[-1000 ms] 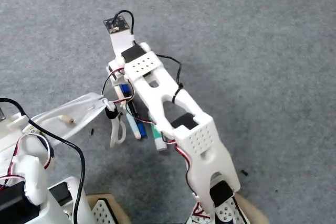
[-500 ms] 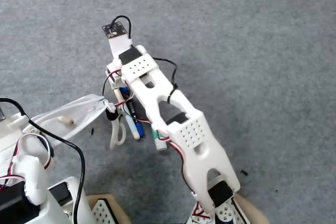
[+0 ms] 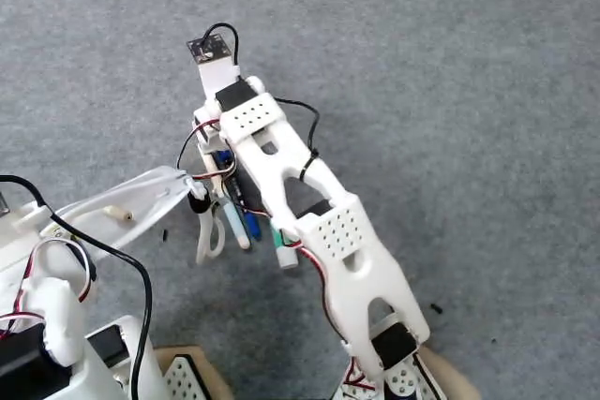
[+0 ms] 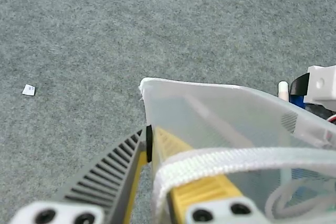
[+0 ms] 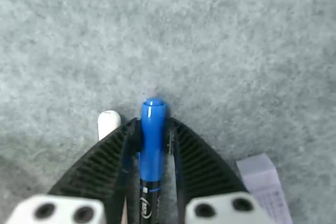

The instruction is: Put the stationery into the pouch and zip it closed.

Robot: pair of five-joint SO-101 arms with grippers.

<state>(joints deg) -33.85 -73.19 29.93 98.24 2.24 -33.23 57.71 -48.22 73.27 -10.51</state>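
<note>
Grey felt surface, both arms working on it. Right arm runs from bottom centre up to upper-left of centre in the high view. Its jaws are clamped on a blue-capped pen, with the cap tip poking just past the jaw tips and aimed at the surface. Can't tell if the pen is lifted clear. A white pen end sits just beside one jaw, and a pale paper slip lies at lower right of the right wrist view. Under that arm in the high view are loose pens lying side by side on the surface, partly hidden by the arm: one with a blue section, one white with a green band. Translucent pouch is at left middle of the high view, one end towards the pens, with a pair of white-handled scissors at that end. Left arm is at lower left. Left jaws are closed on the pouch edge, its wall pinched between the grey and yellow jaw, with a webbing strap across it. Small white scrap lies on the surface at left of the left wrist view.
</note>
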